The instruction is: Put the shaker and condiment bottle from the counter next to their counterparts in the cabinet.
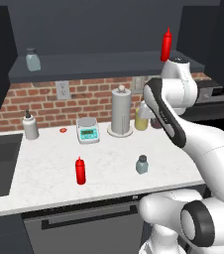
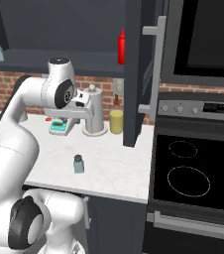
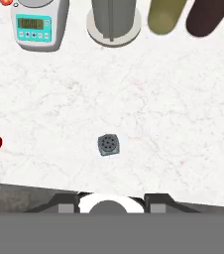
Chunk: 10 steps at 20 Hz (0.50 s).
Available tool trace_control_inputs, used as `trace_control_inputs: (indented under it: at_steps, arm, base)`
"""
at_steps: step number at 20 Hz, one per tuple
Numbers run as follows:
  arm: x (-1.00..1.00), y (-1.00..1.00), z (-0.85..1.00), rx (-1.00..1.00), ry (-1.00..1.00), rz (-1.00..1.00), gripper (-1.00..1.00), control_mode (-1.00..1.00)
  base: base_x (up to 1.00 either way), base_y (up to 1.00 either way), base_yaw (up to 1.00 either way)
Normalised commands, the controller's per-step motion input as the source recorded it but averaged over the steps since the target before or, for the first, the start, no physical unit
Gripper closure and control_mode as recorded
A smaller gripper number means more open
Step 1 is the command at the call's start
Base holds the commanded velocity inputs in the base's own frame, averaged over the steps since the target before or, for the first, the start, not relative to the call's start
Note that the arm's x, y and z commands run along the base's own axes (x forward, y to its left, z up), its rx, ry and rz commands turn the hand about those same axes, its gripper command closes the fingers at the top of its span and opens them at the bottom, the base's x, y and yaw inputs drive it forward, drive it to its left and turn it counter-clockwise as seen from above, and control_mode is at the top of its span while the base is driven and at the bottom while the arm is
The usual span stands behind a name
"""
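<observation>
While the gripper's jaw state could not be told, the shaker (image 3: 108,145) stood lower right of centre on the counter (image 3: 173,124), and the condiment bottle (image 1: 81,170) stood lower left of centre.

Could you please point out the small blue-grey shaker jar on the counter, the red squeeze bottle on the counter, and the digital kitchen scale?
shaker (image 1: 142,164), left base view, jar body.
condiment bottle (image 1: 81,171), left base view, red body.
kitchen scale (image 3: 35,24), hand view, teal display.
</observation>
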Motion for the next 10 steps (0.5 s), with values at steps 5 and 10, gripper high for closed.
trace_control_inputs:
  at_steps: [5, 10]
  arm:
    - [-0.37, 0.01, 0.00, 0.00, -0.02, 0.03, -1.00, -1.00]
    - [-0.92, 0.28, 0.00, -0.01, -0.14, 0.31, -1.00, -1.00]
  base:
    - [0.00, 0.00, 0.00]
    - [0.00, 0.00, 0.00]
